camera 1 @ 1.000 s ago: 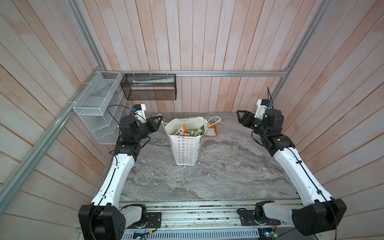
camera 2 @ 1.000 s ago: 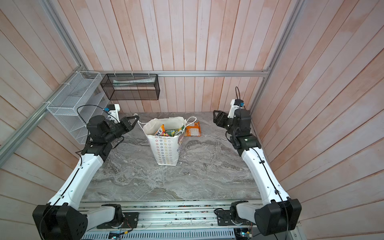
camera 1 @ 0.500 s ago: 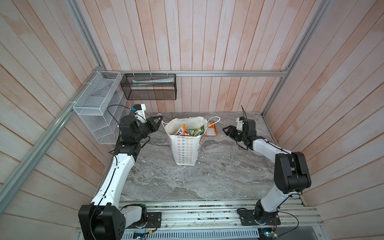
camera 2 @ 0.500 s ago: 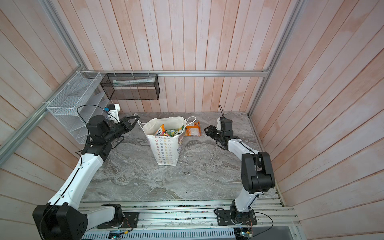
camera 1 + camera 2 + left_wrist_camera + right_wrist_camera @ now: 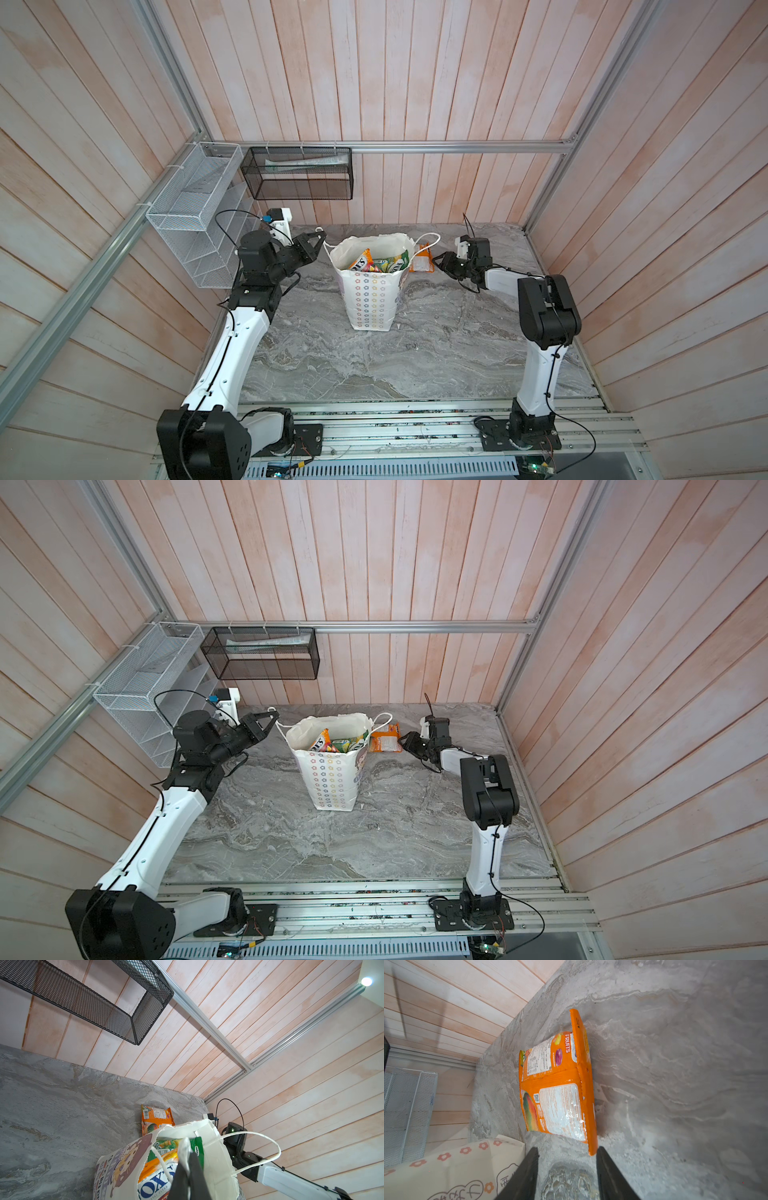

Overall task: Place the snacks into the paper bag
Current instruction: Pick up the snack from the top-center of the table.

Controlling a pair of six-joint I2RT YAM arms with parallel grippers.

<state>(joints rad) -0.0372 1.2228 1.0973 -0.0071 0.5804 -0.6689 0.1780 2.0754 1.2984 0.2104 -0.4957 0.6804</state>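
The white paper bag [image 5: 372,299] [image 5: 330,779] stands upright mid-table, with several snacks [image 5: 376,262] [image 5: 336,744] showing in its open top. My left gripper [image 5: 321,242] [image 5: 274,719] [image 5: 188,1154] is shut on the bag's cord handle on its left side, and the white cord sticks up between the fingers. One orange snack pouch [image 5: 422,262] [image 5: 385,739] [image 5: 556,1088] lies flat on the table behind the bag to the right. My right gripper [image 5: 442,261] [image 5: 406,741] [image 5: 568,1153] is low at the pouch's near edge. It is open, with one pouch corner just inside its fingertips.
A white wire rack [image 5: 195,216] hangs on the left wall and a black mesh basket [image 5: 299,174] on the back wall, above the table. The bag's other cord handle [image 5: 270,1159] loops out toward my right arm. The back wall stands close behind the pouch.
My right arm has dropped from high at the back right down to the table and reached left to the orange pouch, its jaws narrowing. The left gripper and the bag have not moved.
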